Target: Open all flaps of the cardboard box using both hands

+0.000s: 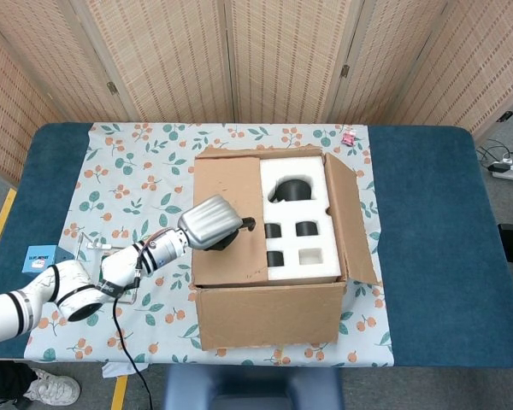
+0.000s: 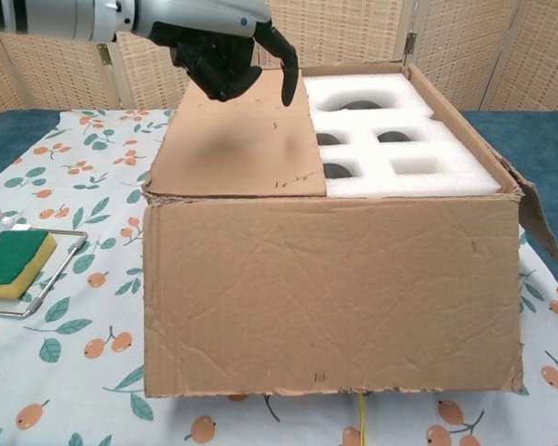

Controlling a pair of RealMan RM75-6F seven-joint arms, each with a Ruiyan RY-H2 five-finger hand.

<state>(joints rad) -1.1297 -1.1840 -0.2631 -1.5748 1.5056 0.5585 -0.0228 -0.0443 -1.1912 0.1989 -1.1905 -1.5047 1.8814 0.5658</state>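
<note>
The cardboard box [image 1: 269,316] [image 2: 335,288] stands mid-table. Its left flap [image 1: 229,218] [image 2: 237,139] lies flat across the left half of the opening. The right flap [image 1: 352,218] [image 2: 530,214] hangs outward. White foam packing [image 1: 299,222] [image 2: 400,139] with dark round items shows in the right half. My left hand [image 1: 209,224] [image 2: 219,51] hovers over the closed left flap near its inner edge, reaching in from the left, holding nothing. The right hand is out of both views.
A floral tablecloth [image 1: 128,171] covers the blue table. A green-and-yellow sponge [image 2: 14,260] sits in a wire rack [image 2: 46,279] left of the box. A blue card [image 1: 38,256] lies at the table's left edge. Woven screens stand behind.
</note>
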